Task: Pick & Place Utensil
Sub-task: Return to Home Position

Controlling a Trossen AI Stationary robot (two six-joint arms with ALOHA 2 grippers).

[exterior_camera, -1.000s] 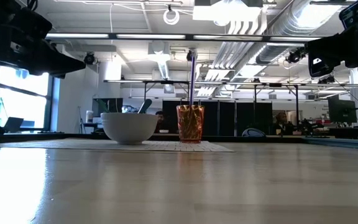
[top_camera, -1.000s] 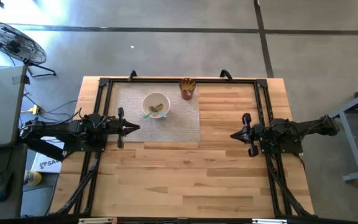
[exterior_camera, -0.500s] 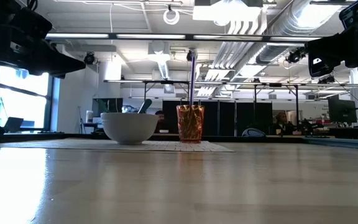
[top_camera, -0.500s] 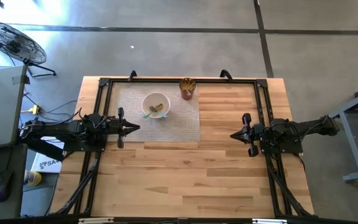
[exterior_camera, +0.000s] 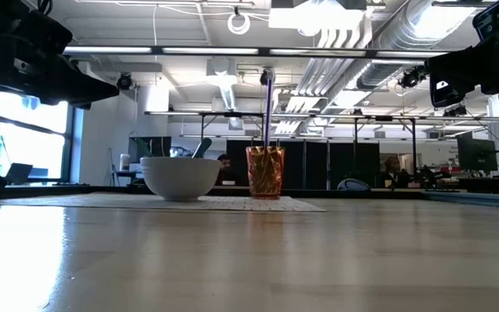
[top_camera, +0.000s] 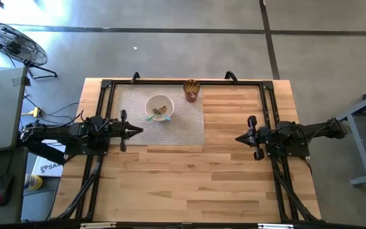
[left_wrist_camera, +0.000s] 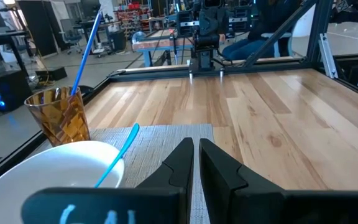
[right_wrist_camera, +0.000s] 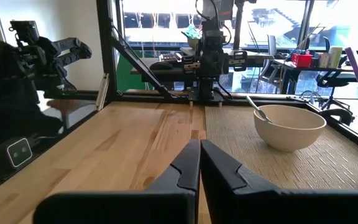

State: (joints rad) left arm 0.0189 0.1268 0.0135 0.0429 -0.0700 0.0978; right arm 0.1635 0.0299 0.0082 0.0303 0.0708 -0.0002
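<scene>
White bowl with two utensils, one amber cup; left tool and right tool closed, empty.

A grey concrete floor surrounds the wooden worktop, with a standing fan beside it. Overhead, ducts and strip lights cross the ceiling.
</scene>
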